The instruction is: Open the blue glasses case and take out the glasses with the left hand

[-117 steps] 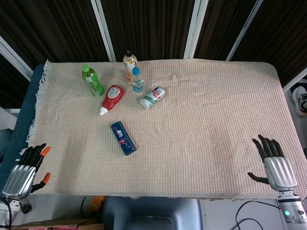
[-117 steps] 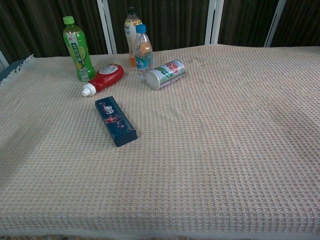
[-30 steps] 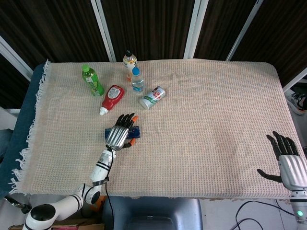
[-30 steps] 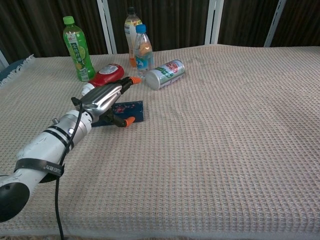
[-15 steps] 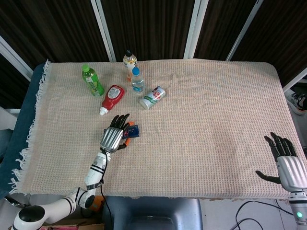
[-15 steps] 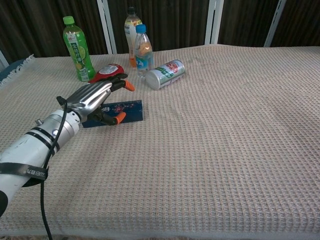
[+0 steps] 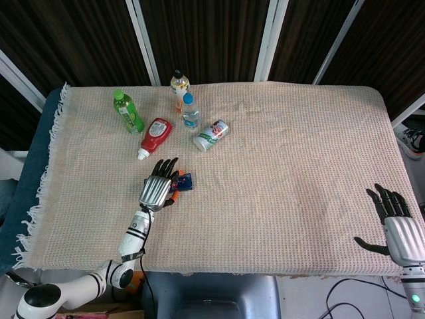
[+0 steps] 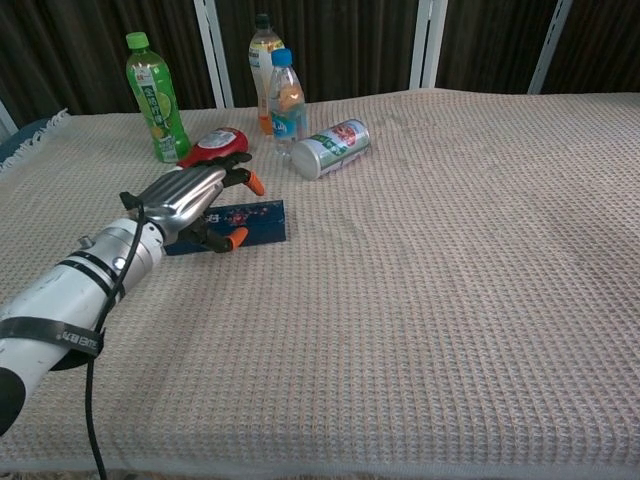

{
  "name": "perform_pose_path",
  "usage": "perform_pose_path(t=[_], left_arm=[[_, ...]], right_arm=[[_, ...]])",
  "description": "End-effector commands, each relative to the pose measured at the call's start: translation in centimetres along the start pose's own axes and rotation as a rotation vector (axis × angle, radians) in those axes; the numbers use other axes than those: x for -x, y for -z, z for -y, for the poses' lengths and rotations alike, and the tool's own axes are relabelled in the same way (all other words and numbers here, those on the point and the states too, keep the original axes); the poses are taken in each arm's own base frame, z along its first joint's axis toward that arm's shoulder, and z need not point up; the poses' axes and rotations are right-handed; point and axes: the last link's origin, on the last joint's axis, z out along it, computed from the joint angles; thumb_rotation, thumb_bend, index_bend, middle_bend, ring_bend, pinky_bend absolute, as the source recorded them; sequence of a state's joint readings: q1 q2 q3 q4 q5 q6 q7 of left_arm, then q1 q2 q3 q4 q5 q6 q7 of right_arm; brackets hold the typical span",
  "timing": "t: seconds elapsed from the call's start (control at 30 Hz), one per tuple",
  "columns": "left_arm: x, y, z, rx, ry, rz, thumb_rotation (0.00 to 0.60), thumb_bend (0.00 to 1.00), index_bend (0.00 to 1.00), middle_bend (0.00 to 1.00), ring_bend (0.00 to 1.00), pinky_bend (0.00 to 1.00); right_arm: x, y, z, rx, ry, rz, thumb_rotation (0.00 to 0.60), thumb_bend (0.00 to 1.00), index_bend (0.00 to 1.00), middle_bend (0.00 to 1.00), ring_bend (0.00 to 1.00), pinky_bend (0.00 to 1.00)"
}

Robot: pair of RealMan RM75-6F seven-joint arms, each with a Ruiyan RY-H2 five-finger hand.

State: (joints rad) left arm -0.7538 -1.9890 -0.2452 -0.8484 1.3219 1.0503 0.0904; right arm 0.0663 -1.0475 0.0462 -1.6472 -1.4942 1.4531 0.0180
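Waffle-weave beige cloth covers the table [image 8: 450, 280]. On it lies the flat, rectangular blue glasses case [image 8: 248, 221] with its floral print, near a red squeeze bottle [image 8: 212, 145]. The left hand [image 8: 190, 198], silver-backed with dark orange-tipped fingers, reaches over the case's left end, fingers spread; whether it grips is unclear. The right hand [image 7: 398, 229] hangs spread off the table's near right corner.

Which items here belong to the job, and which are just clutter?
Job: flat blue floral-printed glasses case; silver left hand over it.

Clutter: green plastic bottle; red ketchup bottle; blue-capped clear bottle; orange drink bottle; tipped silver can.
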Motion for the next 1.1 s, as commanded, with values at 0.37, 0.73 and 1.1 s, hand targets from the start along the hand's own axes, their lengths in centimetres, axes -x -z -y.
perform_pose_path(t=[0.37, 0.73, 1.1], left_arm=[[0.4, -0.2, 0.15, -0.009, 0.001, 0.008, 0.6, 0.38, 0.38, 0.0, 0.0, 0.02], [0.21, -0.17, 0.0, -0.004, 0.021, 0.006, 0.6, 0.43, 0.44, 0.01, 0.0, 0.02], [-0.21, -0.28, -0.35, 0.0, 0.039, 0.002, 0.6, 0.47, 0.47, 0.03, 0.0, 0.02]], right_arm=[[0.03, -0.06, -0.07, 0.007, 0.003, -0.003, 0.6, 0.18, 0.0, 0.0, 0.0, 0.0], [0.17, -0.17, -0.02, 0.012, 0.01, 0.0, 0.6, 0.18, 0.0, 0.0, 0.0, 0.0], [0.1, -0.15, -0.03, 0.013, 0.007, -0.002, 0.6, 0.18, 0.0, 0.0, 0.0, 0.0]])
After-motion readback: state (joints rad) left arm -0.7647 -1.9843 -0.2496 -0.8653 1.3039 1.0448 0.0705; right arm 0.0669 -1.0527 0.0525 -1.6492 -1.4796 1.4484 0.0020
